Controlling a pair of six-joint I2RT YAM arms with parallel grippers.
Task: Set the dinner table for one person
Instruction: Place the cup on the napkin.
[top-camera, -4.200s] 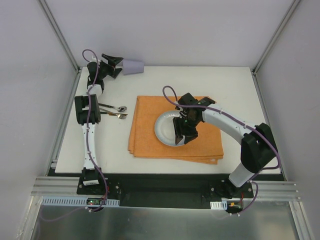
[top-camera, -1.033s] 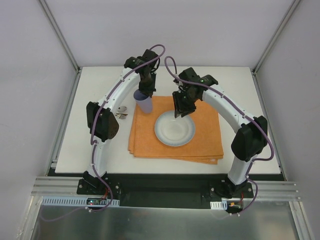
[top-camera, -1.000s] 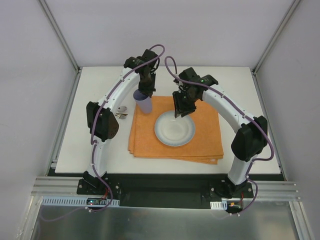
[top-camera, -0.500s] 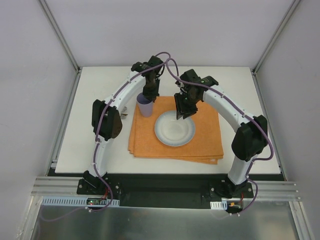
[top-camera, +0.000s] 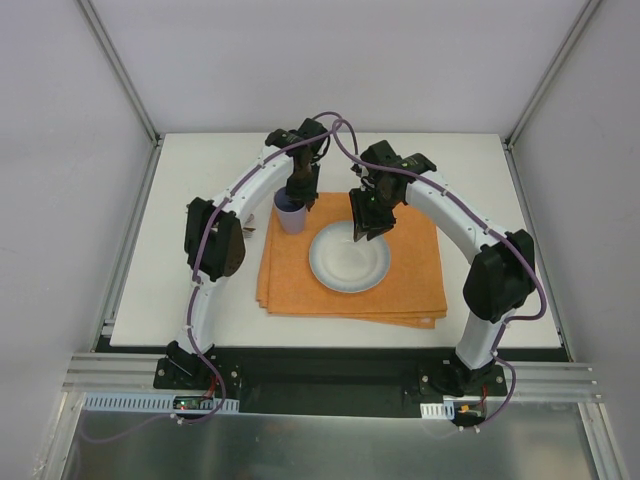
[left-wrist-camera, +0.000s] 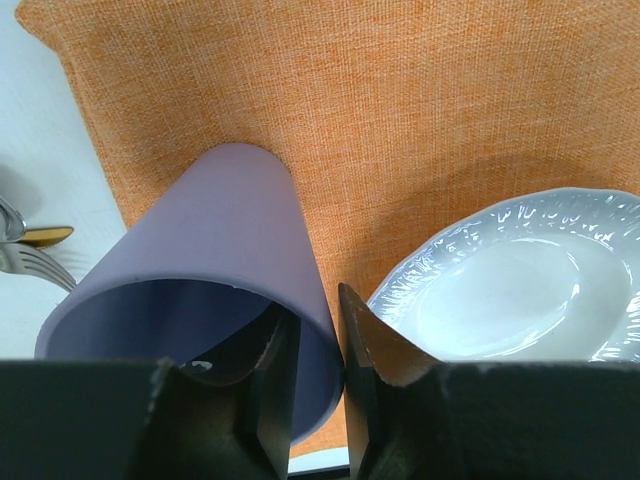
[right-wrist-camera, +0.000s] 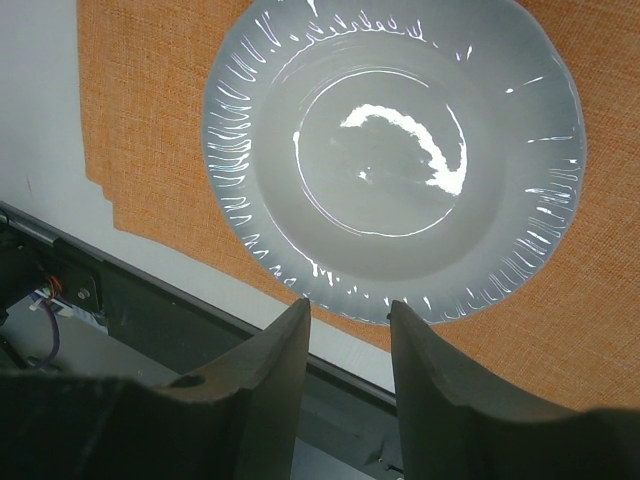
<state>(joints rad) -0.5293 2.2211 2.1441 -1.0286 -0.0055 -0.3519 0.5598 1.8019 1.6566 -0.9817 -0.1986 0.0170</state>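
On the white counter (top-camera: 470, 170), an orange placemat (top-camera: 410, 285) carries plate (top-camera: 345, 265) and upright purple cup (top-camera: 290, 216); my left jaws straddle the cup's rim, pinching or loose I cannot tell; my right jaws hang parted, empty, above the plate's far rim.

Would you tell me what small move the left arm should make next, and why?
Probably open the left tool fully to release the purple cup: it already stands upright on the orange placemat beside the plate, while one finger sits inside its rim and one outside.

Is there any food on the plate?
No, the plate is bare, with only glints of light on its surface.
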